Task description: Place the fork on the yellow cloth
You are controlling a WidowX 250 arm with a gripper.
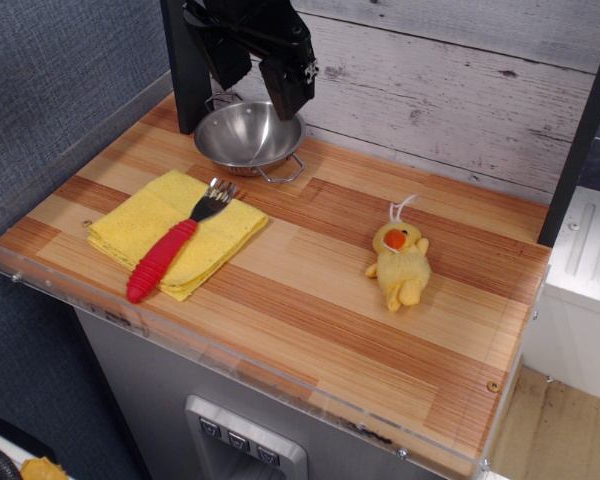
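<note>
The fork (170,250) lies diagonally on the yellow cloth (150,222) at the left of the wooden counter. Its silver tines point to the back right and the end of its red handle hangs just past the cloth's front edge. My gripper (258,85) is open and empty. It hangs high above the steel bowl at the back, well clear of the fork and the cloth.
A steel bowl (248,135) with wire handles stands at the back, behind the cloth. A small yellow plush duck (400,264) lies to the right. A clear plastic rim (230,370) runs along the counter's front and left edges. A white plank wall is behind.
</note>
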